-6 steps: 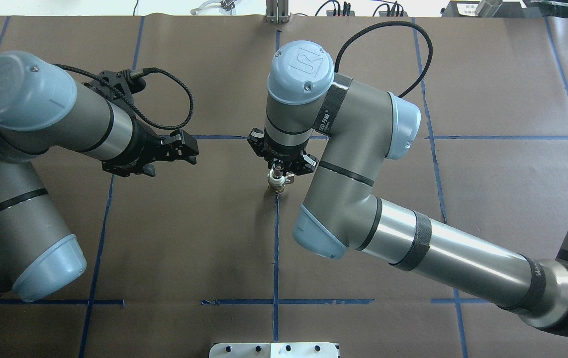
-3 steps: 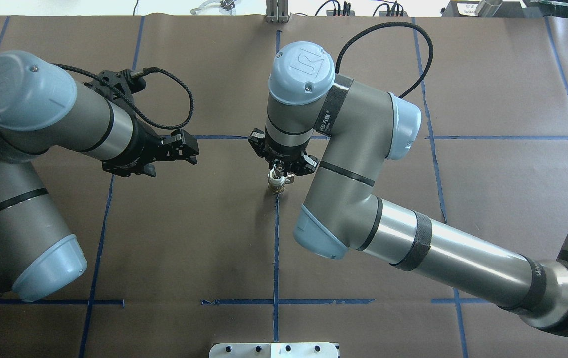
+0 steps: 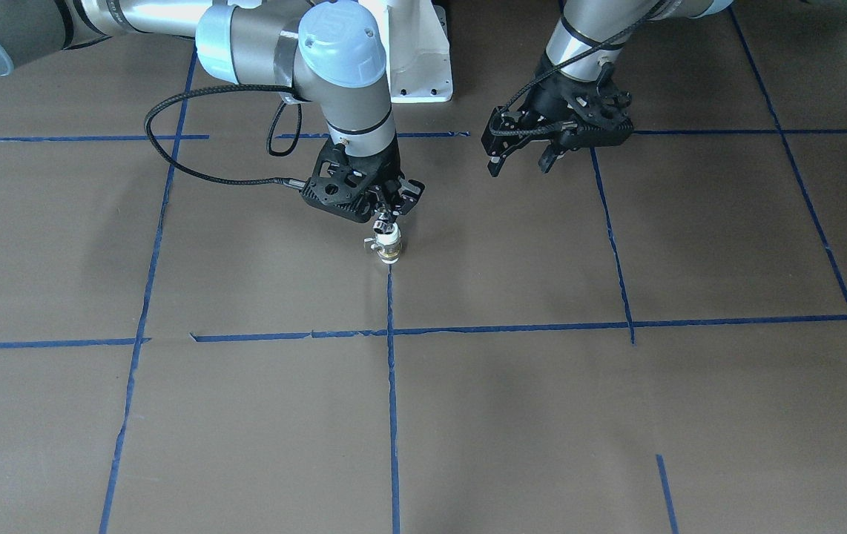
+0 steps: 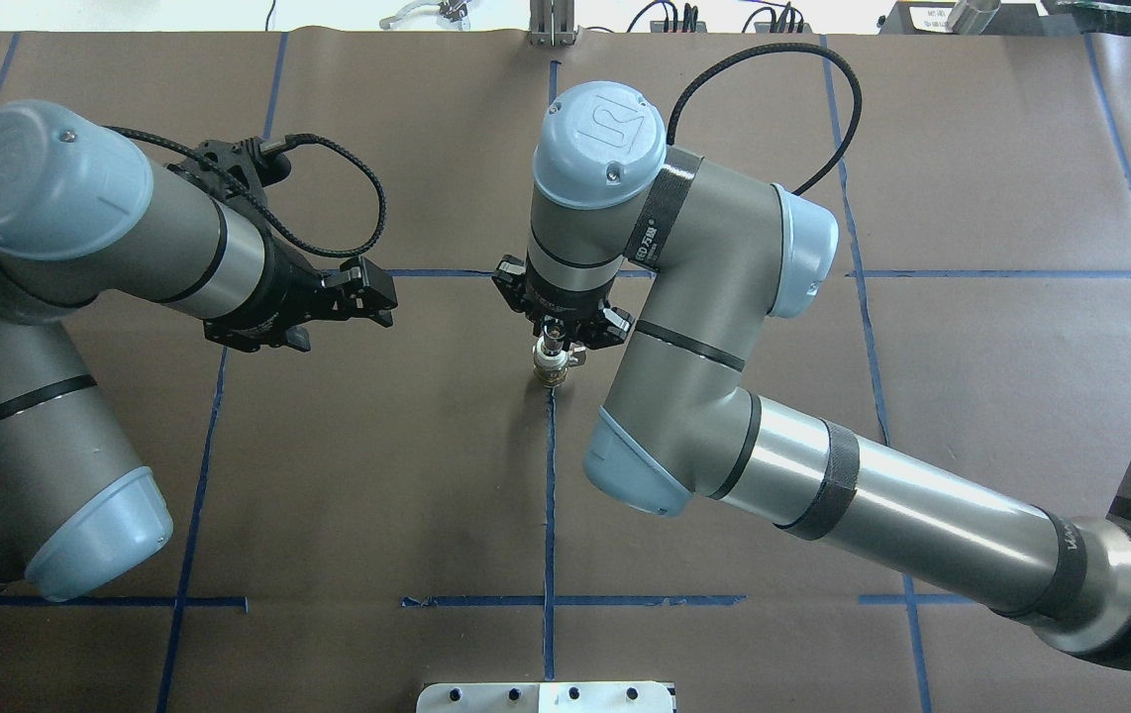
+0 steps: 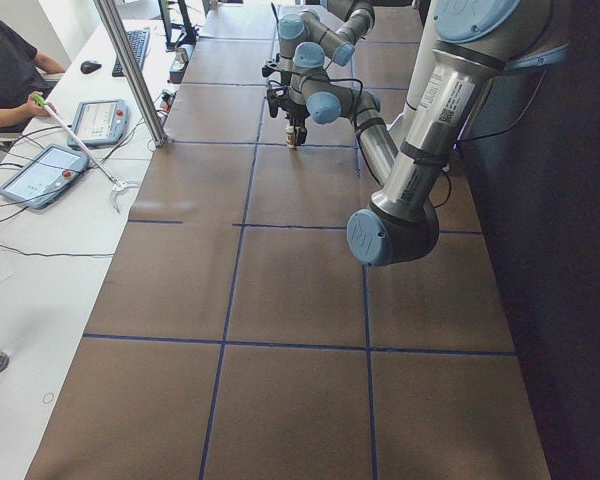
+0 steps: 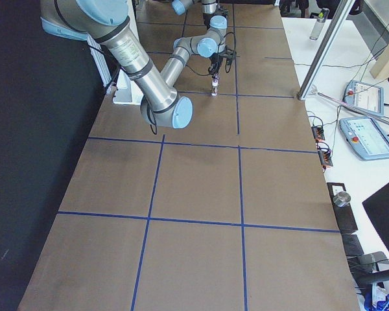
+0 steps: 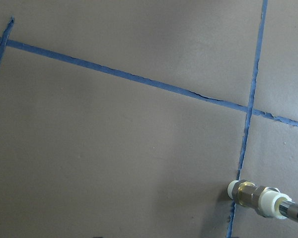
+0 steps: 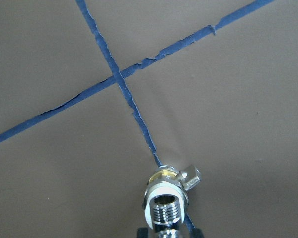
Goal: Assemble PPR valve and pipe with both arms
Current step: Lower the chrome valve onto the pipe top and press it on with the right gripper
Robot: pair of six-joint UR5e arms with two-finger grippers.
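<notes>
The PPR valve [image 3: 390, 251] stands upright on the brown table over a blue tape line, white ends, brass middle, silver handle [image 8: 191, 178] to one side. The chrome pipe [image 3: 380, 219] sits in its top end; its threaded bore shows in the right wrist view [image 8: 166, 207]. My right gripper [image 3: 385, 210] points straight down and is shut on the pipe's upper part. In the overhead view it [image 4: 556, 332] hangs over the valve [image 4: 552, 369]. My left gripper [image 3: 520, 159] is open and empty, hovering off to the valve's side [image 4: 389, 297]. The left wrist view shows the valve [image 7: 253, 196].
Blue tape lines [image 4: 550, 495] grid the brown table. The white pedestal base [image 3: 416, 59] stands behind the arms. A white plate [image 4: 546, 696] lies at the near edge. A metal post [image 5: 130, 70] and operator tablets [image 5: 45, 175] stand beyond the far edge.
</notes>
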